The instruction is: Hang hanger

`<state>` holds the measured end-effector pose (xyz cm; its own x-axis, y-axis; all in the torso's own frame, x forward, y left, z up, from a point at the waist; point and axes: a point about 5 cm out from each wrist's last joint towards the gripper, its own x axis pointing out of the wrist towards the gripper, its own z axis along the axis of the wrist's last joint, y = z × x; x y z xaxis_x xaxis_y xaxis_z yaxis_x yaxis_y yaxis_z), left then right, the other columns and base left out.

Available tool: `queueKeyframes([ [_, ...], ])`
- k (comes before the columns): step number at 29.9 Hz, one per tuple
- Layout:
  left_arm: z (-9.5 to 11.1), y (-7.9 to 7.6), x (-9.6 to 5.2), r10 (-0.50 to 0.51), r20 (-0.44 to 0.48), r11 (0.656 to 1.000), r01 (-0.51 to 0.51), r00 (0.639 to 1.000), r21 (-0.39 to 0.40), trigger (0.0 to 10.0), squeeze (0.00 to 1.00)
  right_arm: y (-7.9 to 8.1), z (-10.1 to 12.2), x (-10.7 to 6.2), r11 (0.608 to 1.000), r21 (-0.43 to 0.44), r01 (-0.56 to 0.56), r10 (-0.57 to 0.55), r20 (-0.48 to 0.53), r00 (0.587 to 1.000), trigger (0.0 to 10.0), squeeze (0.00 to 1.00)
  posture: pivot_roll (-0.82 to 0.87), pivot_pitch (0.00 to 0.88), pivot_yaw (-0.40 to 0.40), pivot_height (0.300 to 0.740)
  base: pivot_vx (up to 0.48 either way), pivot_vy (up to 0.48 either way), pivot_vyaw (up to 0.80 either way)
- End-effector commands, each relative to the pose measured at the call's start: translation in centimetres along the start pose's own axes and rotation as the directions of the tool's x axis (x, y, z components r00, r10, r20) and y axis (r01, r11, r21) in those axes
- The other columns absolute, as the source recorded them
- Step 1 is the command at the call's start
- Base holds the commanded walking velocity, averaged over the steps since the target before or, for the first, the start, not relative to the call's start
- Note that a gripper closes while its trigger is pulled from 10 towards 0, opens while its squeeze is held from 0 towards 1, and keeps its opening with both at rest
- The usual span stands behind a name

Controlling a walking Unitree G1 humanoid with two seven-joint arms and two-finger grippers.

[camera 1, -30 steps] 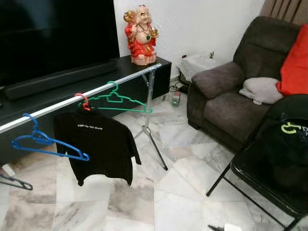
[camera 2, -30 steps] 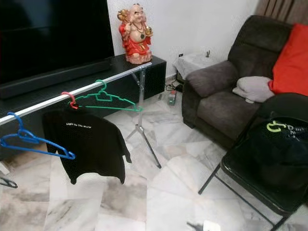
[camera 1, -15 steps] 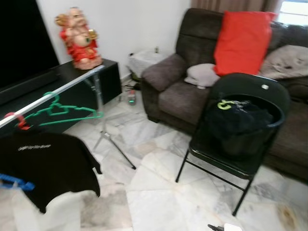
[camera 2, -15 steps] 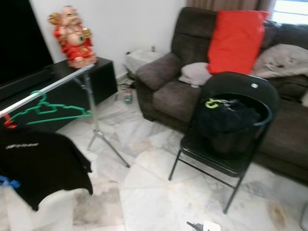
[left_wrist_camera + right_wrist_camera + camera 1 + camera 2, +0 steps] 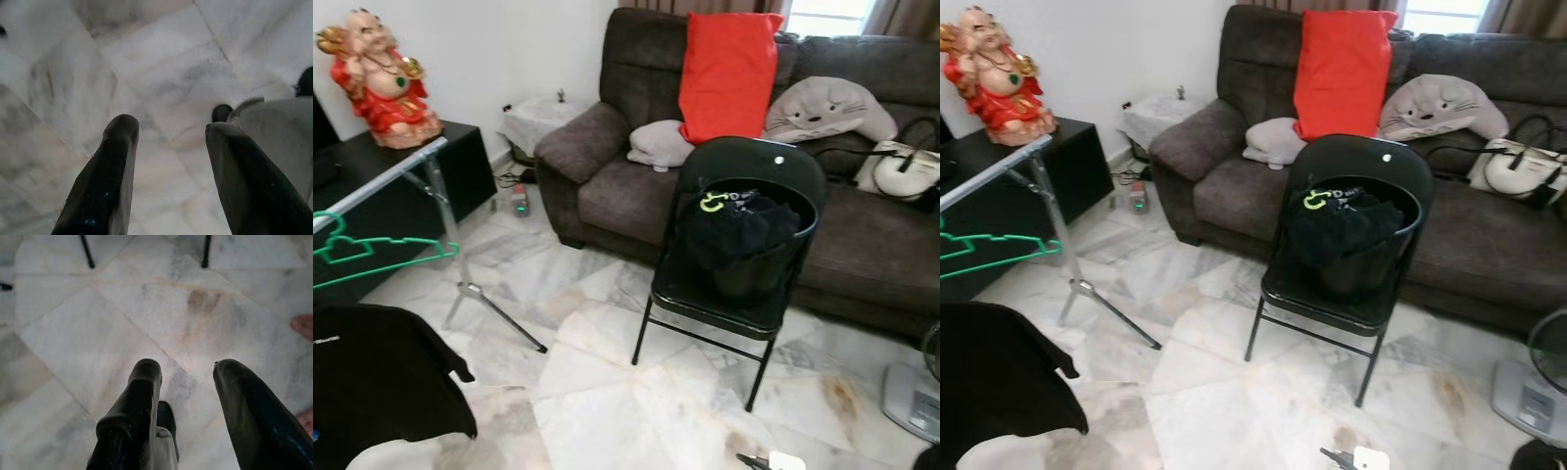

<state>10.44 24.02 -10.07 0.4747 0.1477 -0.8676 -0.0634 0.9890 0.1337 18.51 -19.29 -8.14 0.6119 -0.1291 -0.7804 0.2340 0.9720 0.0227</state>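
Observation:
A black folding chair [image 5: 744,162] stands mid-room on the marble floor. On its seat lies a heap of black clothes [image 5: 734,230] with a yellow-green hanger hook [image 5: 712,202] poking out on top. At the left, a silver clothes rail [image 5: 382,181] carries an empty green hanger [image 5: 372,257] and a black T-shirt [image 5: 372,382]. My left gripper [image 5: 166,127] hangs open over the floor tiles, holding nothing. My right gripper [image 5: 188,369] is open as well, above bare marble near the chair's legs [image 5: 88,252].
A dark brown sofa [image 5: 607,127] with a red cushion [image 5: 729,69], grey pillows and a white bag [image 5: 906,166] runs behind the chair. A red statue [image 5: 377,78] stands on the black TV cabinet [image 5: 475,162]. The rail's tripod leg [image 5: 499,313] splays across the floor. A fan base [image 5: 911,397] sits at the right.
The head camera has swung to the right: the rail and its hangers slid to the picture's left edge, and the chair and sofa came to the middle. Nothing itself moved.

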Motion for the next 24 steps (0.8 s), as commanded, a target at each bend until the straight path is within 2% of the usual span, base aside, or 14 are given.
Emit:
queueKeyframes([
  [1,0.22,-0.06,0.05,-0.008,0.005,1.000,0.008,1.000,0.027,10.0,0.00,-0.33,-0.41,-0.10,1.000,-0.003,0.010,-0.010,-0.012,1.000,10.0,0.00,0.03,0.000,0.067,0.740,0.000,0.000,-0.80],
  [11,0.35,0.12,0.06,-0.007,0.008,0.999,0.006,1.000,0.032,10.0,0.00,-0.06,-0.35,-0.07,1.000,0.003,0.004,-0.004,-0.010,1.000,10.0,0.00,0.03,0.000,0.073,0.740,0.000,0.000,-0.80],
  [21,0.36,0.07,0.07,-0.015,0.005,0.999,0.015,1.000,0.028,10.0,0.00,0.02,-0.19,-0.07,1.000,0.013,-0.002,0.002,0.009,1.000,10.0,0.00,0.03,0.000,0.073,0.740,0.000,0.000,0.00],
  [24,0.34,0.07,0.08,-0.014,0.003,1.000,0.014,1.000,0.026,10.0,0.00,0.01,-0.16,-0.07,1.000,0.008,-0.005,0.005,0.011,1.000,10.0,0.00,0.03,0.000,0.072,0.740,0.266,0.000,0.00],
])
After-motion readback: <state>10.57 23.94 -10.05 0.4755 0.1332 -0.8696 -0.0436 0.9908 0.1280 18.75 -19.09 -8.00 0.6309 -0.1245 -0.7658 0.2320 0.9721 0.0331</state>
